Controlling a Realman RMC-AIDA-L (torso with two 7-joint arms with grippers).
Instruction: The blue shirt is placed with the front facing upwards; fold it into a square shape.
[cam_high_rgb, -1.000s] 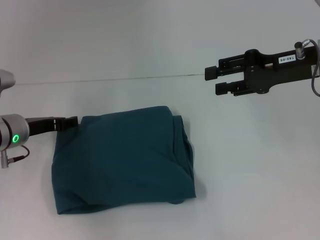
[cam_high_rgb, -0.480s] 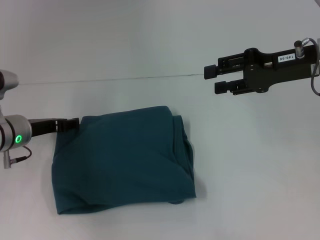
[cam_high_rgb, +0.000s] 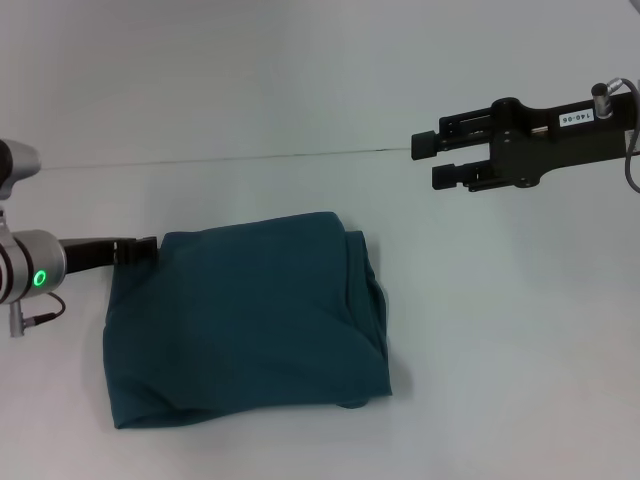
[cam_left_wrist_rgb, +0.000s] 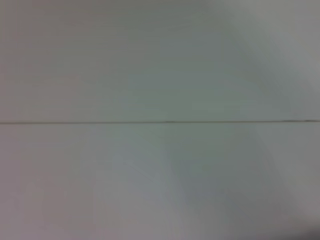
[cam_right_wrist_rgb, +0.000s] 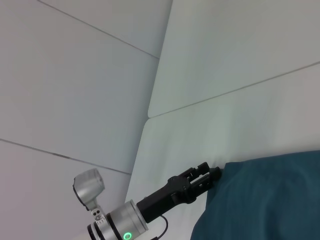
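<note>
The blue shirt lies folded into a rough rectangle on the white table, plain teal side up, with no lettering showing. Its right edge bulges with stacked layers. My left gripper sits low at the shirt's far left corner, its tip touching the cloth edge. The right wrist view also shows this left gripper at the corner of the shirt. My right gripper hangs open and empty in the air, up and to the right of the shirt, well apart from it.
The white table stretches out on all sides of the shirt. A thin dark seam crosses it behind the shirt and also appears as the seam in the left wrist view.
Almost nothing differs. The left arm has shifted very slightly at the shirt's corner, and the right gripper has stayed hovering in place. The shirt has not moved.
</note>
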